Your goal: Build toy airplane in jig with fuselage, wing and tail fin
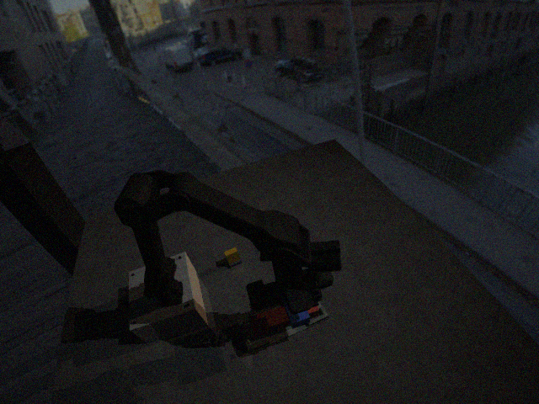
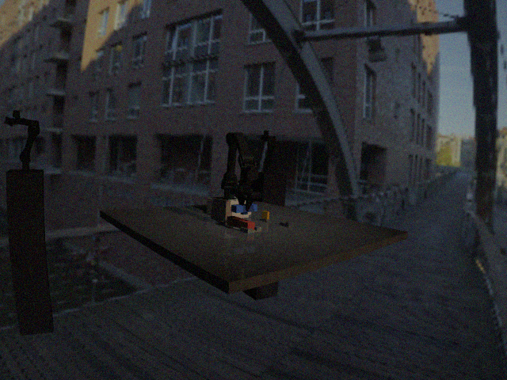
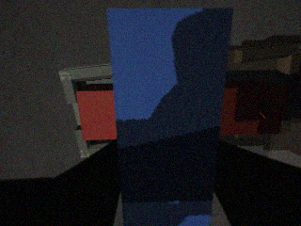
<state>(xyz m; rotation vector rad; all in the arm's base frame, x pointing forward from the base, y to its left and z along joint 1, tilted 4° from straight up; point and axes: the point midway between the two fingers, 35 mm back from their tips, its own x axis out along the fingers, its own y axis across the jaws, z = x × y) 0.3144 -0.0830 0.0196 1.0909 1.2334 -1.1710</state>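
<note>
The black parallel-jaw pincer [image 1: 300,304] [image 2: 246,205] [image 3: 161,143] is clasping the flat blue wing [image 1: 303,316] [image 2: 238,208] [image 3: 146,56], which is filling the middle of the wrist frame from top to bottom. Beneath it, the long red block-shaped fuselage [image 1: 270,316] [image 2: 250,224] [image 3: 96,115] is lying lengthwise in the pale grey rectangular cradle [image 1: 319,315] [image 2: 257,229] [image 3: 68,87], at the lower centre of the top frame. The wing is crossing over the fuselage in the wrist frame; whether its tab is sitting in the socket cannot be told. Further out, the small yellow tail fin [image 1: 232,255] [image 2: 265,214] is resting on the brown table [image 1: 370,261] [image 2: 306,245], apart from the cradle and above it in the top frame. The pale box [image 1: 195,278] [image 2: 221,210] is standing left of the cradle there, partly in shadow
</note>
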